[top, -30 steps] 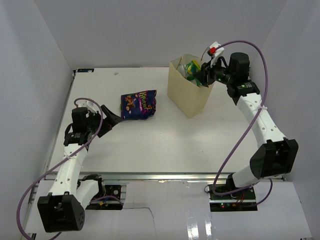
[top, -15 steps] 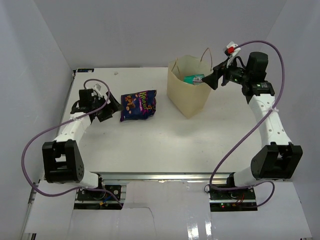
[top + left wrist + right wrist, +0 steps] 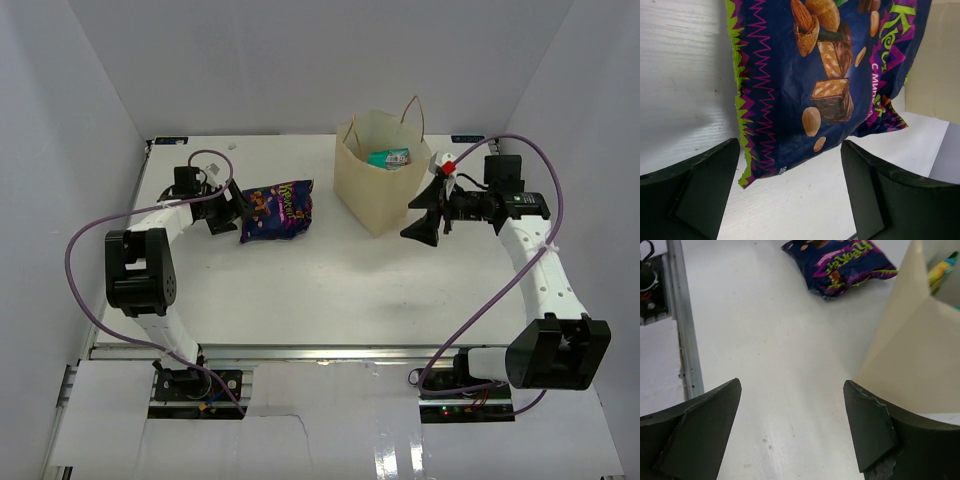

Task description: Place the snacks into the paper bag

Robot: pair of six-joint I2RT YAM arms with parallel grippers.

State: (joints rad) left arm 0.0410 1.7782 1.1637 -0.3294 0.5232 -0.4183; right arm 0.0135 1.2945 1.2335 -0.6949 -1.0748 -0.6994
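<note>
Right gripper (image 3: 417,224) has come away from the bag (image 3: 372,198) mouth and now hangs high beside the bag's near right corner, fingers spread and empty. Left gripper (image 3: 230,209) has swung in to the left edge of the purple packet (image 3: 278,210), which lies flat on the table (image 3: 300,290), well apart from the bag. The left wrist view shows those fingers spread wide, with the packet's crimped edge lying just ahead between them, not yet pinched.

The job looks mostly done. The bag stands upright and open, with a teal packet (image 3: 388,157) showing inside; the right wrist view catches a green-yellow sliver (image 3: 940,269) in there too. Anything deeper is hidden by the walls. Only the purple packet shows outside, so one transfer seems left.
</note>
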